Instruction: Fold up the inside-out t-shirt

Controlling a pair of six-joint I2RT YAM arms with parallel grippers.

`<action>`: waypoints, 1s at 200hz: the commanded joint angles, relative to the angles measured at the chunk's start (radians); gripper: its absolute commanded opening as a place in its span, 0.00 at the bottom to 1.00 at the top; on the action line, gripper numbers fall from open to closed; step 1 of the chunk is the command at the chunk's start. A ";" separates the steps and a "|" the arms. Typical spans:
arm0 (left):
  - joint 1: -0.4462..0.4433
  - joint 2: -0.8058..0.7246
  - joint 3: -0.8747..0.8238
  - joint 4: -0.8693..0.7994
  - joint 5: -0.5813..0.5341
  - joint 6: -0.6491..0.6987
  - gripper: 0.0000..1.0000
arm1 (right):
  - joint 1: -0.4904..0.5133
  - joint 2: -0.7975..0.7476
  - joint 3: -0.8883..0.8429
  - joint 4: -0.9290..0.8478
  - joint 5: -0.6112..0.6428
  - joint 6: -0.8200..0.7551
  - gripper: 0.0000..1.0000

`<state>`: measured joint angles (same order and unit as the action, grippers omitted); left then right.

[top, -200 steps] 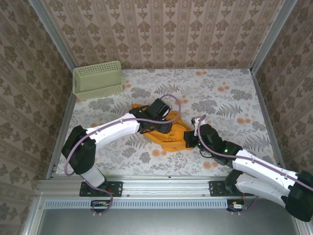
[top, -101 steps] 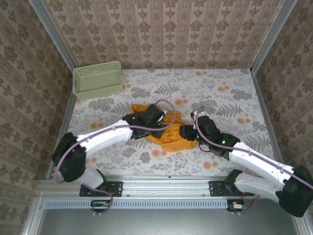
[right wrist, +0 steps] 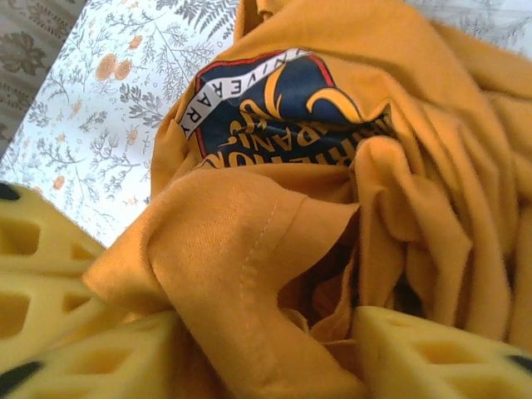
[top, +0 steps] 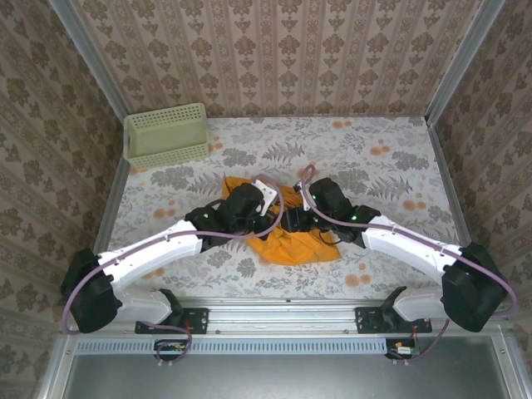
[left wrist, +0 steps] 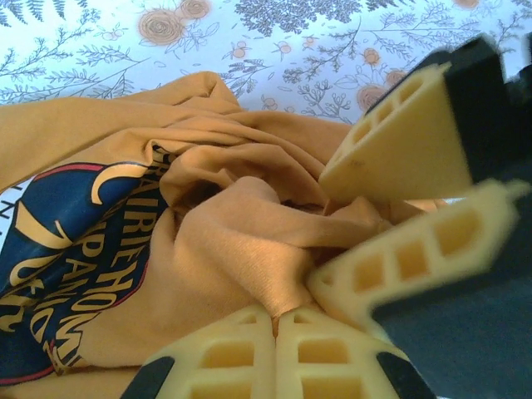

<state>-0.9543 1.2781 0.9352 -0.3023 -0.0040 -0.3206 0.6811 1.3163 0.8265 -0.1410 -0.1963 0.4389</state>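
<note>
— At the table's far left corner sits the pale green basket, well clear of the work. What about the arms?

— Going rightward, the left gripper has its pads pressed together right at a fold of the t-shirt. The shirt lies crumpled mid-table, towards the near edge, between both wrists. Whether a pinch of cloth is caught between those pads, I cannot tell. Just to its right, the right gripper stands with jaws apart, straddling a bunched ridge of fabric.

— So what would make this step go well?

— My judgement: the shirt needs opening out flat before any fold. Each gripper should take one layer at a seam or hem, not a wad. Then the two should draw apart sideways, low over the table, so the heap spreads instead of twisting. The right one ought to settle on the stitched hem lying between its fingers before closing. Both are crowded close together, so they risk knocking fingers.

— Any writing?

— A dark blue print faces up, with gold strokes and a white band. Creases cut the words. On the band I make out "VER" and "ARY". From the left wrist view, pale letters read roughly "AIRIE HOM" and "PANIO". No brand tag is readable
</note>
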 commanded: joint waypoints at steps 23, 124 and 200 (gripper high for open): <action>0.022 -0.060 -0.003 0.039 -0.014 0.032 0.00 | -0.003 -0.025 -0.014 -0.016 0.132 -0.016 0.07; 0.332 -0.223 -0.071 0.100 0.100 0.026 0.00 | -0.347 -0.378 -0.105 -0.082 -0.066 0.124 0.00; 0.283 0.000 0.021 0.017 0.167 0.103 0.00 | -0.298 -0.286 -0.065 -0.033 -0.053 0.114 0.00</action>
<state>-0.6479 1.2552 0.9108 -0.1871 0.2718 -0.2813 0.3332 1.0695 0.7303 -0.1623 -0.3241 0.5800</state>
